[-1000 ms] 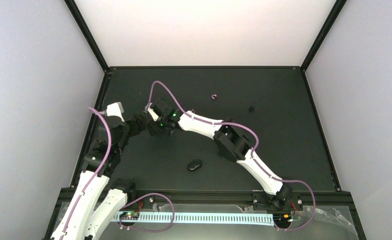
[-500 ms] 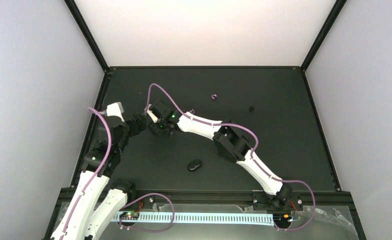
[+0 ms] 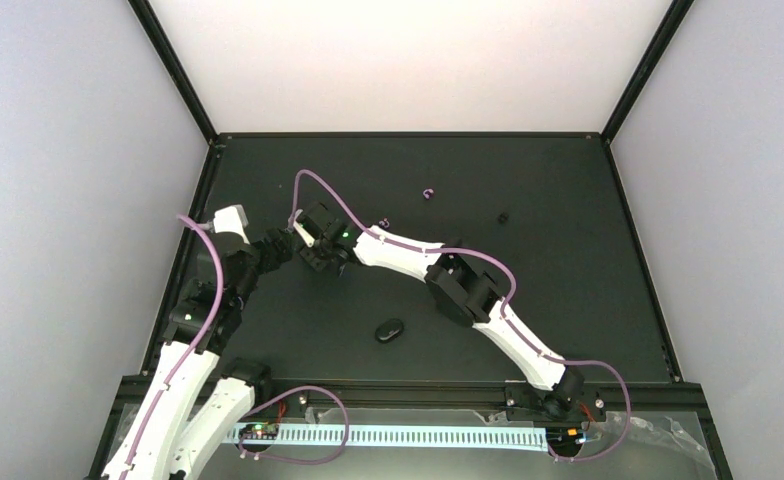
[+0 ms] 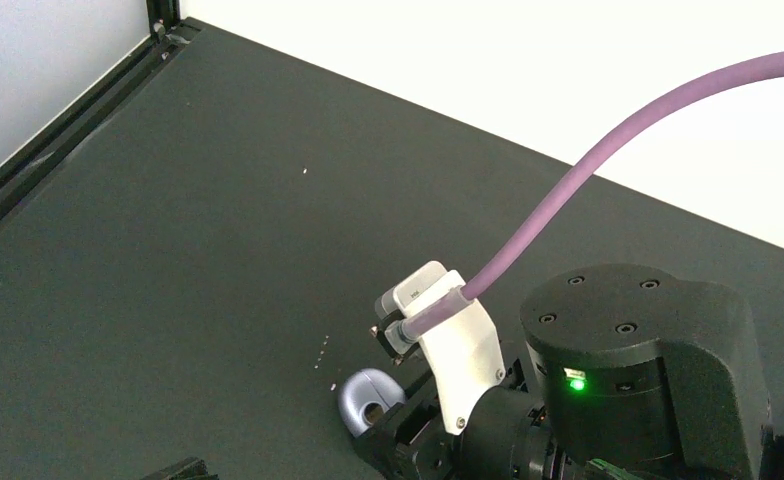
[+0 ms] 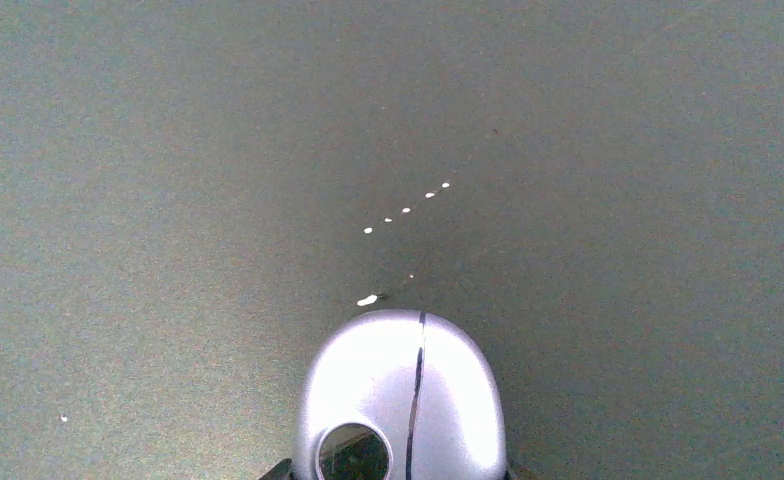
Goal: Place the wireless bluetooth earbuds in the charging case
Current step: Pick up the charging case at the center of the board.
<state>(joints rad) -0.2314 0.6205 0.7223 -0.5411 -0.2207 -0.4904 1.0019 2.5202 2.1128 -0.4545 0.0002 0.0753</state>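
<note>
While the right gripper straddles the lilac case, hold unclear, the left gripper gapes; the pink earbud and black earbud lie apart on open table toward the far edge.

My right wrist view cuts the lavender case at bottom edge; overhead, purple earbud small but visible

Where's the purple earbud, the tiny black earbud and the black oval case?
purple earbud (image 3: 428, 193), top external view, its middle
black earbud (image 3: 503, 216), top external view, its middle
black oval case (image 3: 389, 330), top external view, its lower middle
</note>
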